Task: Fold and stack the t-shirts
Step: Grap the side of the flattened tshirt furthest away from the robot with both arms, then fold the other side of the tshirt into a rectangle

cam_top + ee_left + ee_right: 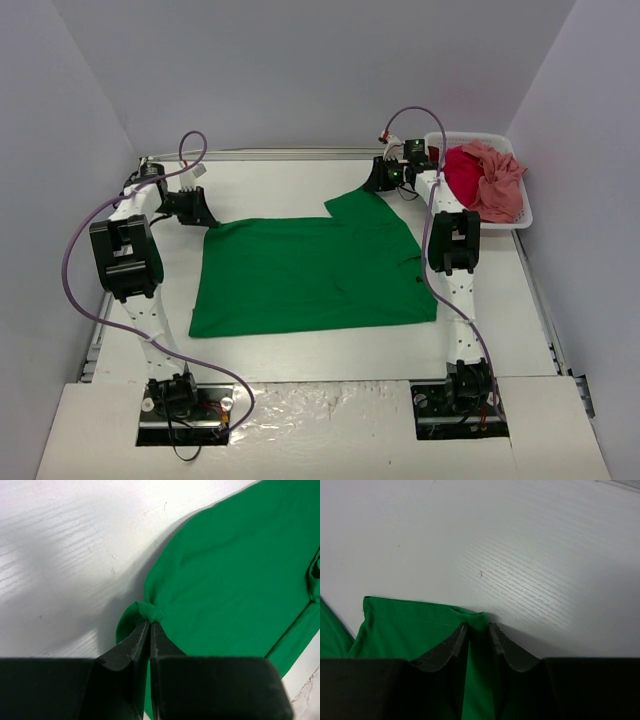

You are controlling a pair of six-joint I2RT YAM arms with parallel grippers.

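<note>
Corner of the bright green cloth t-shirt point(300, 275) is pinched in my left tool point(149, 623); right tool point(478, 626) sits narrow over its sleeve, can't tell if it grips.

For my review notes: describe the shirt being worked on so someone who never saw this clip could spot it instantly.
On the white table, between the two arms, the green t-shirt lies spread flat across the middle. Unlike the crimson shirt and pink shirt bunched in the white basket at the far right corner, it is bright green and laid out on the tabletop.
</note>
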